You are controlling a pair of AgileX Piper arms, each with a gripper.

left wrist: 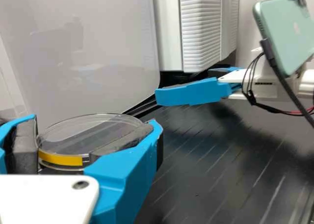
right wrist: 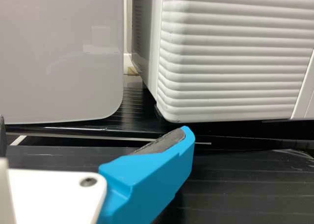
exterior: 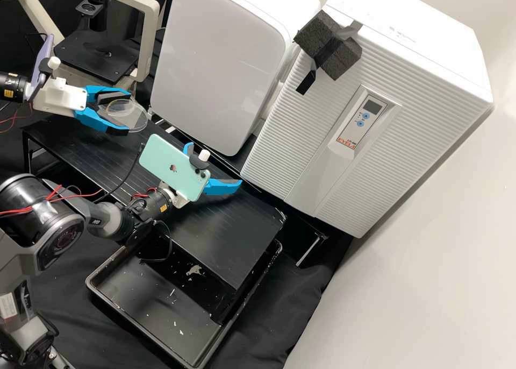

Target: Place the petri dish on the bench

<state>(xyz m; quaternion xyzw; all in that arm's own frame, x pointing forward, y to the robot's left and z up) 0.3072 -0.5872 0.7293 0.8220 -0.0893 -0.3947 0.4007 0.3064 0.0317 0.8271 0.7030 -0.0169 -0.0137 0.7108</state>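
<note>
Holding the petri dish (left wrist: 81, 136), the left gripper needs a way down to the bench

The left gripper (exterior: 127, 114) is clamped on the dish, one dark pad at either side of its rim, with the clear lid uppermost. A strip of yellow tape (left wrist: 61, 160) runs along the edge nearest the wrist. The dish is round, so it has no long axis to turn; what counts is its flat face, which looks close to level. It reaches out a little past the fingertips in the high view, and seems to be held above the black ribbed bench top (exterior: 236, 232), though how far above I cannot tell.

So the coming move should be mostly downward, the base kept parallel to the ribbed surface, then a gentle parting of the fingers. Letting go on a slant could slide the lid off or drop one edge first.

The left arm is plainly the nearer to the dish. The right gripper (exterior: 215, 165), fingers apart with nothing between them, hangs farther along the bench top, well apart from the dish. Beyond stand the smooth white appliance (exterior: 215, 62) and the ridged white cabinet (exterior: 301, 127); the smooth one is nearer the dish and worth keeping clear of.
</note>
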